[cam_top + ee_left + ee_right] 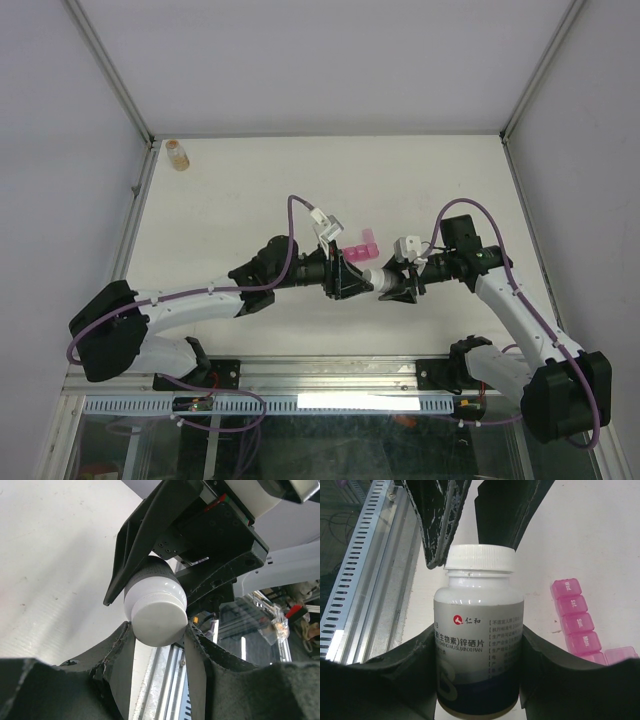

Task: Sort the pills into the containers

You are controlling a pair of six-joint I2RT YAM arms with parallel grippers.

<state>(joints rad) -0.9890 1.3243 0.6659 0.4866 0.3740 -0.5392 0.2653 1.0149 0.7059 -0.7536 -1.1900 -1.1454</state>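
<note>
Behind the meeting arms, the containers (361, 245) lay on the table (250, 190), clear of both. At the middle, the right fingers (415, 672) gripped the white bottle (477, 645) by its body; the left fingers (117, 672) clamped its cap (160, 622), forearms level.

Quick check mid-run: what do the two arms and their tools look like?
The left arm and right arm have white links, black joints and a purple cable looped alongside. The left tool and right tool have black wedge-shaped fingers with frayed dark padding.
</note>
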